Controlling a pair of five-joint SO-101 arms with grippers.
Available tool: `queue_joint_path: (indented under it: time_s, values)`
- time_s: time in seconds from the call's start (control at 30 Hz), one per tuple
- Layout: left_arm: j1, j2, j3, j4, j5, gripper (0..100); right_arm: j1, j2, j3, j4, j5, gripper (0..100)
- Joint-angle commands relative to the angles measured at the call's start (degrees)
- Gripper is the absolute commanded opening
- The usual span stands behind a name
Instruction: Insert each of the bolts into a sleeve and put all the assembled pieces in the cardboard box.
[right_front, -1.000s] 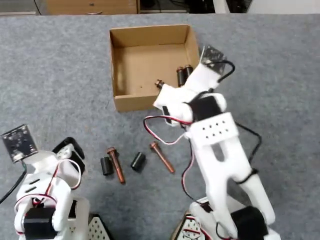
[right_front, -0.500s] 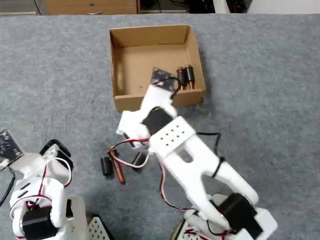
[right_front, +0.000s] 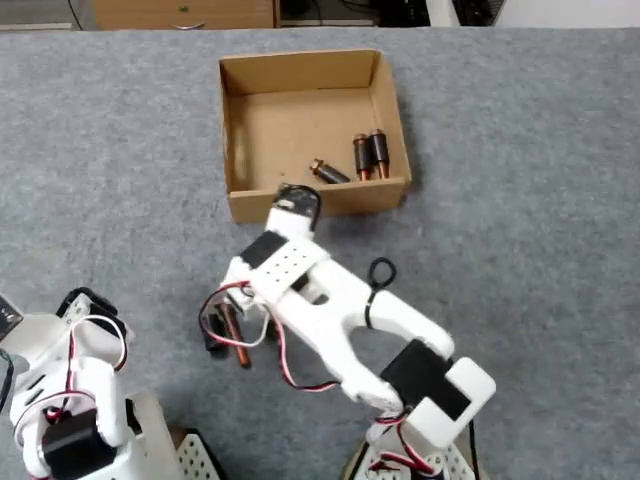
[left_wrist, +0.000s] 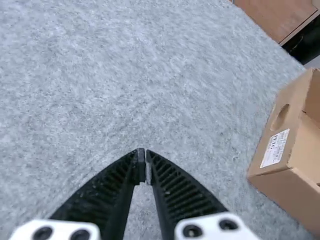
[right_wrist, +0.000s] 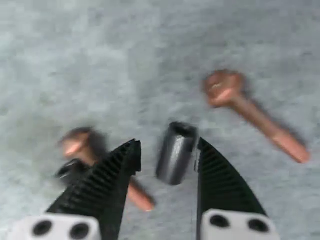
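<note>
Between the right arm's jaws: the right gripper (right_wrist: 168, 145) is about half open, with a black sleeve (right_wrist: 176, 152) on the carpet (right_wrist: 100, 50) between its jaws; whether either jaw touches it cannot be told.
Around that sleeve: one copper bolt (right_wrist: 255, 117) lies apart on one side; a second bolt (right_wrist: 82, 145) lies on the other, just beside a second sleeve (right_wrist: 70, 170).
Obstruction: the right arm (right_front: 330, 310) stretches over the loose parts in the high view and covers most of them.
Cardboard box (right_front: 320, 200): just beyond that arm's wrist; three assembled pieces (right_front: 362, 155) are inside, two side by side and one lying near the front wall.
Left gripper (left_wrist: 141, 152): jaws pressed tip to tip above the carpet, with a box corner off to one side.
Change: a second ago the right arm was at the box's front right corner; it has swung over to the loose parts, and the left arm (right_front: 60, 390) has drawn back.
</note>
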Motion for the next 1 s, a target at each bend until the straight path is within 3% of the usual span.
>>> queue_joint_path:
  time_s: [0.0, 0.23, 0.8, 0.97]
  values:
    - [-1.0, -0.1, 2.8, -3.8, -0.3, 2, -2.6, 0.4, -4.1, -0.6, -3.6, 17.4]
    - [-0.7, -0.1, 4.2, -7.2, -0.3, 2, -1.5, 0.7, -2.1, -1.8, -4.9, 17.4]
    - [-0.7, -0.1, 4.0, -7.1, -0.4, 2, 0.7, 2.2, 7.2, -12.4, -5.0, 17.3]
    - [-0.7, -0.1, 4.0, -7.1, -0.4, 2, 3.6, 4.3, 6.0, -10.4, -4.8, 6.4]
